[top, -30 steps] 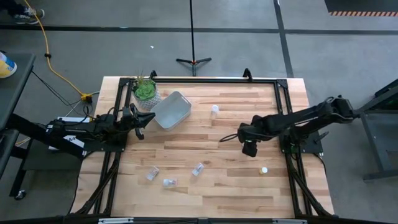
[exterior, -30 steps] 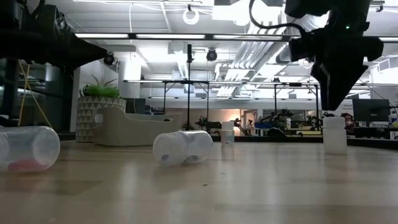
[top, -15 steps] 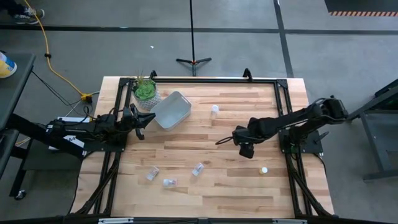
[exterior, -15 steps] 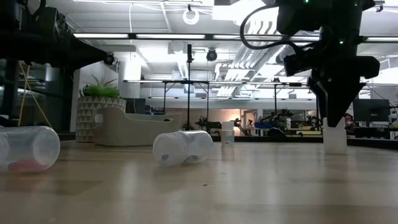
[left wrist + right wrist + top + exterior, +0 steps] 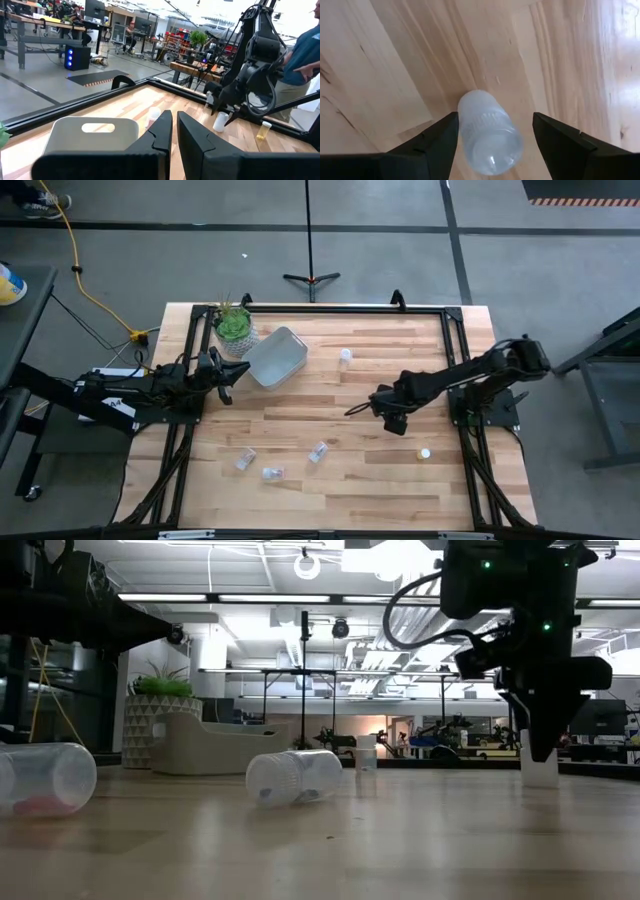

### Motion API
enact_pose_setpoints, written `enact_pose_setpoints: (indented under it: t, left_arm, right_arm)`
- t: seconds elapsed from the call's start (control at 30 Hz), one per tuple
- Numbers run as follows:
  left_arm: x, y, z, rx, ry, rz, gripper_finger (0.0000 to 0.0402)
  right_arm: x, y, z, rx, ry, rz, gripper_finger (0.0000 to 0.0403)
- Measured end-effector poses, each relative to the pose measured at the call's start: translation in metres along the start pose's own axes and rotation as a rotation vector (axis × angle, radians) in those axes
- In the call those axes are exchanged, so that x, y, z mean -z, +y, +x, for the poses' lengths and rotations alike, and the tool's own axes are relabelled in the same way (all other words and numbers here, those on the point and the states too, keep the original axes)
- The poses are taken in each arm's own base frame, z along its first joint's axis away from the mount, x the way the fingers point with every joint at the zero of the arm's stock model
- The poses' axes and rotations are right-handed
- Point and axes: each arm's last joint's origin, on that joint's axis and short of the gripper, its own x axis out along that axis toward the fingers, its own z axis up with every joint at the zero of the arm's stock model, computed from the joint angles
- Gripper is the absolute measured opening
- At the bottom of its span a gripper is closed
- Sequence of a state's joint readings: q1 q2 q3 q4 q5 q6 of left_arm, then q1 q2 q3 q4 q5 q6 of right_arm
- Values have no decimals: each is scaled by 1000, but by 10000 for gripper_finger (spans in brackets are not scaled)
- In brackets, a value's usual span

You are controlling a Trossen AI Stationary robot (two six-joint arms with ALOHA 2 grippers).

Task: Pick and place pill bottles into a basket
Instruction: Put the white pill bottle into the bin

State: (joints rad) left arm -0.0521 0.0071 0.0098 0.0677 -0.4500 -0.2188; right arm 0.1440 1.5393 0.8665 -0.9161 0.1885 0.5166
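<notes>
My right gripper is open, pointing down at mid-right of the table. Its fingers stand on either side of a small upright white-capped pill bottle, which also shows in the low view. My left gripper is slightly open and empty, level, just beside the pale basket at the far left. Three clear bottles lie on their sides near the front. One bottle stands at the far middle. A yellowish one stands front right.
A green plant in a pale pot stands at the far left corner behind the basket. A black frame rail runs round the table. A person stands beyond the table's right side. Bare wood lies in the table's middle.
My right gripper has gone down and a little toward the table's left edge, so its open fingers now stand around the upright bottle. The bottle has not moved.
</notes>
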Motion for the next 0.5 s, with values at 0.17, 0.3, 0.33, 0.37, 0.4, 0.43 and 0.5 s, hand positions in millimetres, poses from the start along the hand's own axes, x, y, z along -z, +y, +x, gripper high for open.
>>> enact_pose_setpoints:
  t: [0.17, 0.3, 0.33, 0.37, 0.4, 0.43, 0.5]
  left_arm:
    - [0, 0, 0, 0, 0, 0, 65]
    - [0, 0, 0, 0, 0, 0, 65]
    - [0, 0, 0, 0, 0, 0, 65]
    - [0, 0, 0, 0, 0, 0, 65]
    - [0, 0, 0, 0, 0, 0, 65]
    - [0, 0, 0, 0, 0, 0, 65]
    - [0, 0, 0, 1, 0, 0, 65]
  right_arm:
    - [0, 2, 3, -30, 35, 0, 233]
    - [0, 2, 3, -30, 36, 6, 204]
    - [0, 2, 3, -29, 35, 7, 195]
    - [0, 2, 3, -29, 35, 7, 186]
    - [0, 2, 3, -32, 34, 8, 177]
    - [0, 2, 3, -34, 33, 8, 167]
    - [-1, 3, 3, -40, 27, 10, 149]
